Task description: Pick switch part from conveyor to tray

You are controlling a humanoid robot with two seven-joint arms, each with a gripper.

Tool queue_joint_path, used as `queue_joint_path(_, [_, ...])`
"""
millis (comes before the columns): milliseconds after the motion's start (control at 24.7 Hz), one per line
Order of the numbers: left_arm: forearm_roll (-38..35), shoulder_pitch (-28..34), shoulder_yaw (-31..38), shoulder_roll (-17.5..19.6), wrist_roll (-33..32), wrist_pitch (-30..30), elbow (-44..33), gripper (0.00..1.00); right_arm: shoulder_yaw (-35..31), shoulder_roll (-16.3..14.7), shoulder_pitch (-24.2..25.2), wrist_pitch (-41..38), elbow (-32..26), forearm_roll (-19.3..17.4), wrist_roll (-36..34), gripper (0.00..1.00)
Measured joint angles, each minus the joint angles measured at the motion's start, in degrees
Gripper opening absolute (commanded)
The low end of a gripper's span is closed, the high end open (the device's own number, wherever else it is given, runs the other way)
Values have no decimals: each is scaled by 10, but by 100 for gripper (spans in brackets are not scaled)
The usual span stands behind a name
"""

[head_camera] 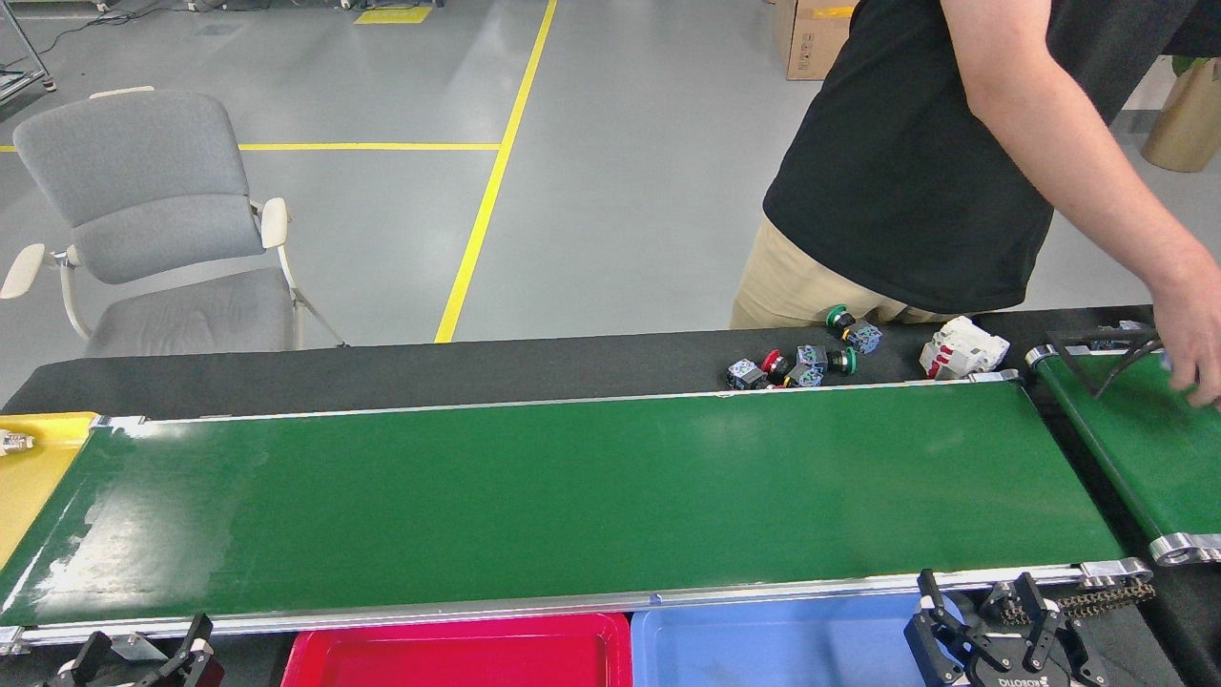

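Both sets of jaws stand apart with nothing between them — the right gripper (pixel 983 611) pokes up just past the near rail of the conveyor (pixel 572 496), toward its right end, its two black fingers splayed, and the left gripper (pixel 143 649) shows only its dark finger tips spread below the near rail at the conveyor's left end. Belt surface on the conveyor is bare glossy green from roller to roller. Switch parts (pixel 801 358) lie in a small cluster on the black table top just beyond the conveyor's far rail, toward its right end — small bodies with red and green caps, touching or nearly touching one another. A white breaker-like block (pixel 963 348) sits just right of that cluster, also behind the far rail. Off the conveyor's right end a shorter green belt (pixel 1135 448) runs at an angle, and a person's hand (pixel 1192 324) reaches over its far part. That person, in a black shirt, stands behind the table beyond the conveyor's far right. Below the near rail lie a red tray (pixel 458 654) and, to its right, a blue tray (pixel 773 644), side by side. A yellow tray (pixel 38 468) adjoins the conveyor's left end. A grey chair (pixel 153 219) stands on the floor well beyond the conveyor's far left.
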Motion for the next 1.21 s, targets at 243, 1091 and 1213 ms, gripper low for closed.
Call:
queue_joint_path(243, [-18,10,0,0,48,3,0,100,3,0,23,-17,-2,0,0,99])
queue_joint_path(1091, [-47,15,30,1,59,-55,3,100,0,1,30,-19,-2,-1,-1,99])
queue_joint_path(1213, [-47,15,30,1,60,-53,3,100,-1,2,30,-18,-1,-1,-1,99])
